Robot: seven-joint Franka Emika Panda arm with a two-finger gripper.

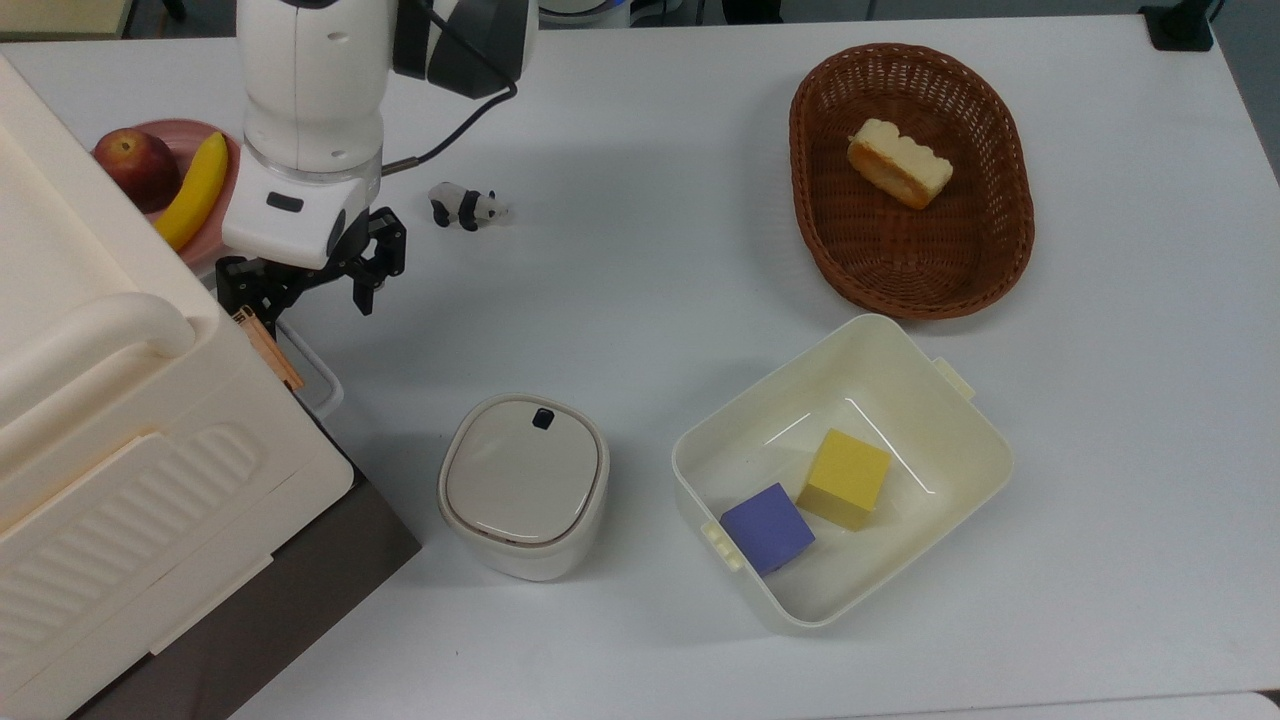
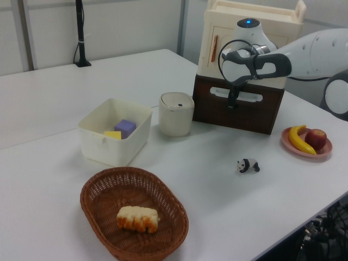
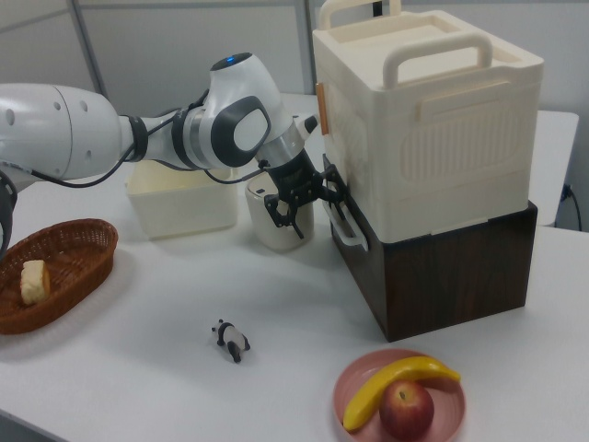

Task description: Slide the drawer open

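The drawer (image 3: pixel 442 276) has a dark brown front (image 2: pixel 239 114), flush with its case, under a cream ribbed box. Its white loop handle (image 1: pixel 318 378) sticks out from the front and also shows as the handle (image 2: pixel 246 98) in the left view and the handle (image 3: pixel 346 230) in the right view. My gripper (image 1: pixel 300 288) hangs open near the handle's middle. In the right view the gripper (image 3: pixel 304 198) has its fingers spread, one close to the handle. The gripper (image 2: pixel 232 100) sits in front of the handle in the left view. I cannot tell if it touches.
A cream ribbed box (image 1: pixel 120 450) sits on the drawer case. Close by stand a cream lidded bin (image 1: pixel 523 485) and a panda toy (image 1: pixel 465 207). A pink plate (image 1: pixel 180 135) holds an apple and a banana. A cream tub (image 1: pixel 940 400) with cubes and a wicker basket (image 1: pixel 910 290) lie further off.
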